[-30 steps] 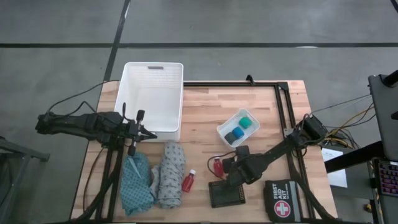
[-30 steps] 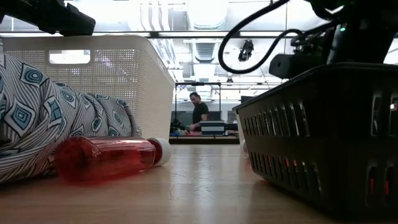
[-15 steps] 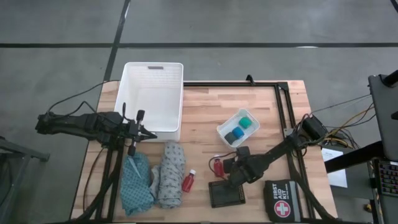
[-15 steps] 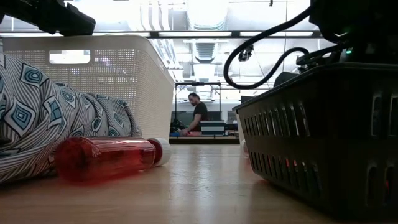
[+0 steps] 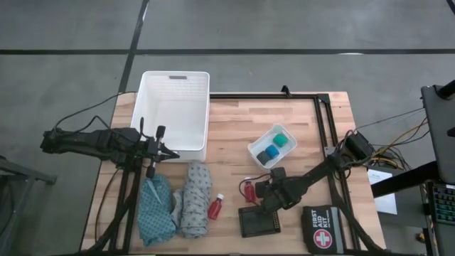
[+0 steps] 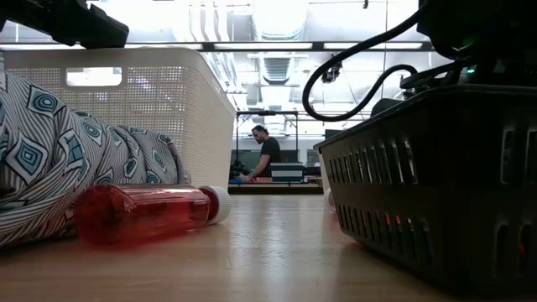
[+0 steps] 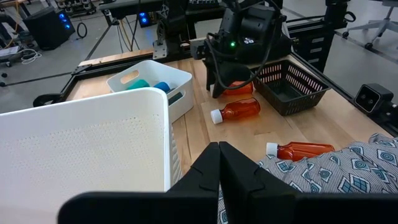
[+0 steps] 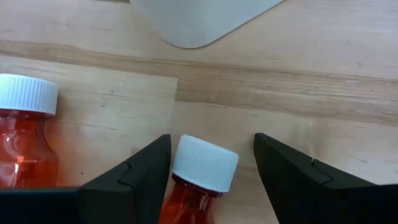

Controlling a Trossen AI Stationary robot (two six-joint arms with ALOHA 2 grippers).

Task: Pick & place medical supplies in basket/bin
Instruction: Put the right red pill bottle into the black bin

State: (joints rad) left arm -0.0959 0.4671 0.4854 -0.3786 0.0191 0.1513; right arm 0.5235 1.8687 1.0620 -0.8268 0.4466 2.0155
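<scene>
My right gripper (image 8: pixel 212 148) is open and points down over a lying red bottle; its fingers stand on either side of the white cap (image 8: pixel 205 163) without touching it. A second red bottle (image 8: pixel 23 127) lies close beside it. In the high view this gripper (image 5: pixel 261 193) is beside the small black basket (image 5: pixel 257 221). A third red bottle (image 5: pixel 213 208) lies on its side by the grey patterned cloth (image 5: pixel 193 200) and the teal cloth (image 5: pixel 156 212). The blue and green pieces sit in a small white tray (image 5: pixel 272 147). My left gripper (image 5: pixel 168 153) waits shut near the big white basket (image 5: pixel 174 107).
A black first aid pouch (image 5: pixel 323 229) lies at the near right corner. A black frame (image 5: pixel 323 121) runs along the table's far and right sides. Bare wood lies between the white basket and the tray. A person (image 6: pixel 268 153) stands far off in the room.
My right gripper has come down a little toward the red bottles beside the black basket. Nothing else has moved.
</scene>
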